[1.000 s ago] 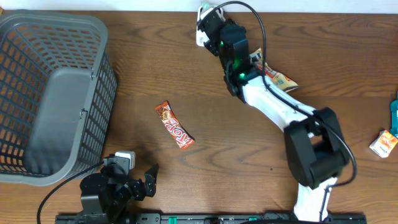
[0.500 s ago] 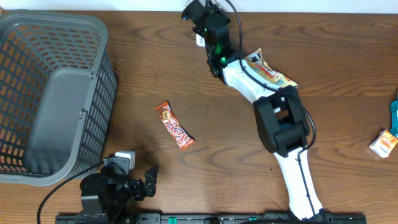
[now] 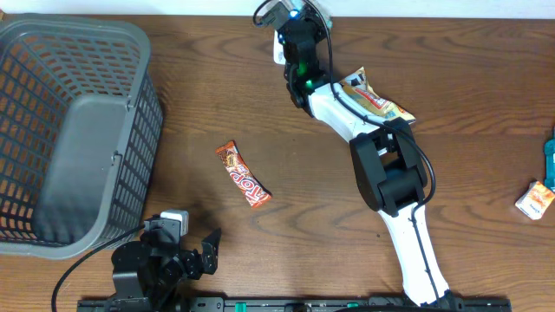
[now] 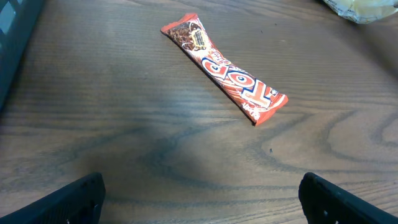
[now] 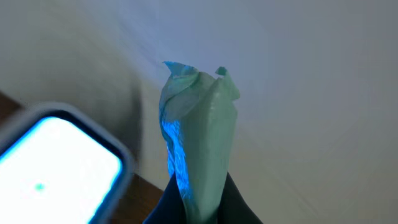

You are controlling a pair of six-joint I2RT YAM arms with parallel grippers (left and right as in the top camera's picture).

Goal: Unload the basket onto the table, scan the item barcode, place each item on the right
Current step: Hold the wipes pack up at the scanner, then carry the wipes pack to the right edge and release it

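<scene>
Pale green and crumpled at its top, the packet (image 5: 199,124) rises upright out of the right pincer (image 5: 196,208), whose dark fingers (image 5: 233,208) are pressed together on its lower end. Just beside that pincer and lower, toward the left edge of the wrist view, the scanner (image 5: 59,158) shows a lit white-blue window in a rounded grey frame (whether the packet's barcode faces it cannot be told). From overhead this pincer is stretched to the far edge of the wooden table (image 3: 451,69), and a yellow snack bag (image 3: 381,102) lies back along its arm, close against the white forearm. The left pincer (image 4: 202,202) sits low at the near edge, its two black tips spread wide with nothing between them. Ahead of it, well apart, a red candy bar (image 4: 227,78) lies flat and slantwise on the wood. A grey mesh basket (image 3: 78,130) stands beyond this pincer, off to its side.
</scene>
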